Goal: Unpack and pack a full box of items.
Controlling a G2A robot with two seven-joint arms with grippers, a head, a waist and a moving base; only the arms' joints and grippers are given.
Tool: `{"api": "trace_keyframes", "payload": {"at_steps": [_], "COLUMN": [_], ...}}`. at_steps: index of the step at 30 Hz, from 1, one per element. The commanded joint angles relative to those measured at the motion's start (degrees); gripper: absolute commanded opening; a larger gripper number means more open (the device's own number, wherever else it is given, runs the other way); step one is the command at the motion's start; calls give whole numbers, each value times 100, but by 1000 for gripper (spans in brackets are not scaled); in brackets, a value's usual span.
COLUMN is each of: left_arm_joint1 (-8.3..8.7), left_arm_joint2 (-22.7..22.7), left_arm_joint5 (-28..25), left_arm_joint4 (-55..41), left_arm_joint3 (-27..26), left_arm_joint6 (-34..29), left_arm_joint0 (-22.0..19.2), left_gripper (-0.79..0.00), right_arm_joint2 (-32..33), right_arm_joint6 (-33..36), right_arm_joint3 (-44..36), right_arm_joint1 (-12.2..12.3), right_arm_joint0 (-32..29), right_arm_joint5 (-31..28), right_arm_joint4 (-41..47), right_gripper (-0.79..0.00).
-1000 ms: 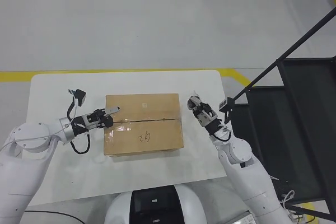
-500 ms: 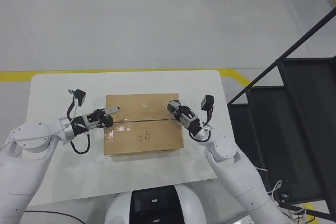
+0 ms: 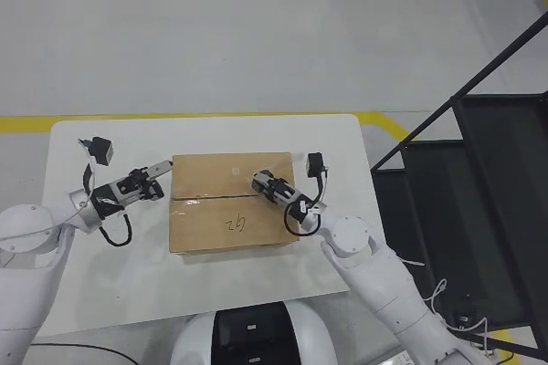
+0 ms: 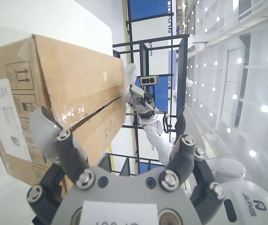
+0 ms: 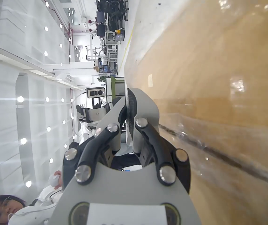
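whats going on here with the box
A two-armed robot is working on a closed cardboard box on a white table. Its right gripper, shut, is over the box top by the taped seam; its left gripper, open, is at the box's left end. The flaps are closed, nothing unpacked yet.

the right end effector (image 5: 129,101), its two pale fingers (image 5: 145,111) pressed flat together, lies close over the top of a brown cardboard box (image 5: 206,54). clear glossy tape (image 5: 209,151) covers the box's dark centre seam beside it. a white tabletop (image 5: 152,17) lies beyond the box.
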Motion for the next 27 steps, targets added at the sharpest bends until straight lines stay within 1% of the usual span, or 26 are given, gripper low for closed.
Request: {"api": "trace_keyframes", "payload": {"at_steps": [1, 4, 8, 19, 23, 24, 25, 27], "left_arm_joint1": [30, 48, 56, 56, 57, 57, 58, 58], "left_arm_joint2": [-220, -389, -445, -447, -455, -459, -465, -475], "left_arm_joint5": [47, 101, 98, 99, 99, 101, 96, 93], "left_arm_joint4": [49, 13, 45, 120, 138, 139, 147, 143], "left_arm_joint3": [-62, -71, -127, -173, -190, -194, -198, -196], "left_arm_joint6": [66, 117, 119, 129, 128, 126, 126, 133], "left_arm_joint0": [174, 331, 424, 451, 445, 447, 448, 455], "left_gripper": [0, 0, 0, 0, 0, 0, 0, 0], "right_arm_joint2": [-30, -70, -148, -402, -524, -532, -540, -562], "right_arm_joint6": [132, 210, 202, -28, 151, 188, 208, 283], "right_arm_joint3": [-13, 16, 84, 320, 349, 359, 364, 348], "right_arm_joint1": [6, 8, -9, -81, -103, -102, -103, -103], "right_arm_joint0": [23, 64, 134, 368, 451, 468, 476, 497], "right_arm_joint5": [-29, -41, -59, -30, -64, -80, -77, -96], "right_arm_joint4": [-146, -327, -482, -992, -1099, -1158, -1195, -1274], "right_gripper": [-785, -785, -785, -785, -785, -160, 0, 0]}}
